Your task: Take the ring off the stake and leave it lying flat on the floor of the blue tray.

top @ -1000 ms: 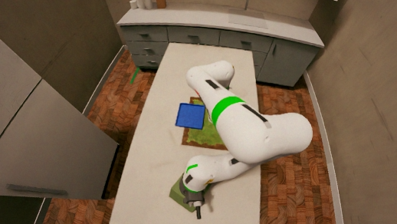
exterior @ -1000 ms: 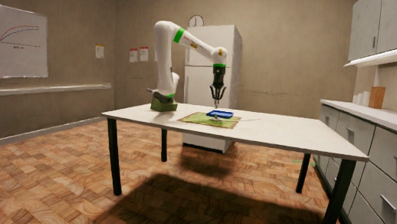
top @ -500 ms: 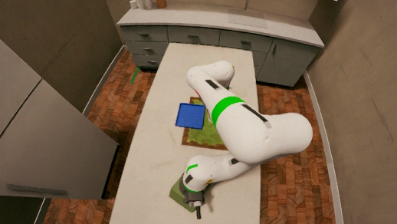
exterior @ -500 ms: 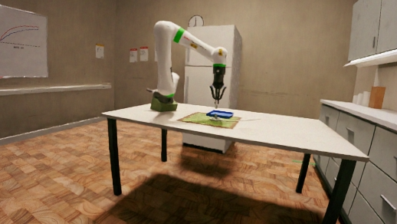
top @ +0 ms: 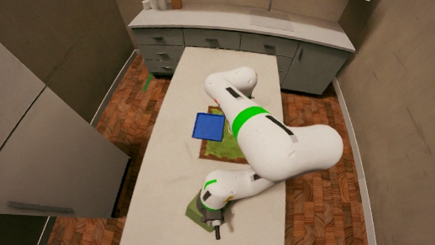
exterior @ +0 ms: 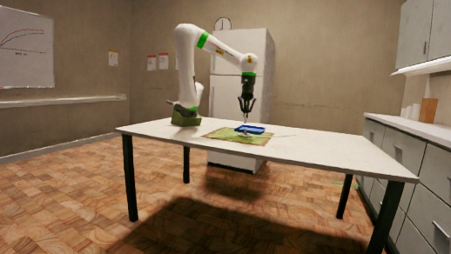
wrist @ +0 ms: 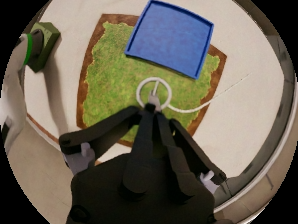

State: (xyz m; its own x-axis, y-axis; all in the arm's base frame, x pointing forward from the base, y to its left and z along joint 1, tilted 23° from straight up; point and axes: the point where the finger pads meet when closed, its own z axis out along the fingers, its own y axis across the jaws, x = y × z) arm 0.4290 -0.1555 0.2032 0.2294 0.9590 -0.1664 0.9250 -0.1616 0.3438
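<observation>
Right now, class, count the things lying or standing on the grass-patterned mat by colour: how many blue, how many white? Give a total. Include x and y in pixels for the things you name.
Blue: 1, the tray (top: 208,127) (exterior: 249,129) (wrist: 170,38)
White: 2, the ring (wrist: 139,94) with its tail and the stake
Total: 3
</observation>
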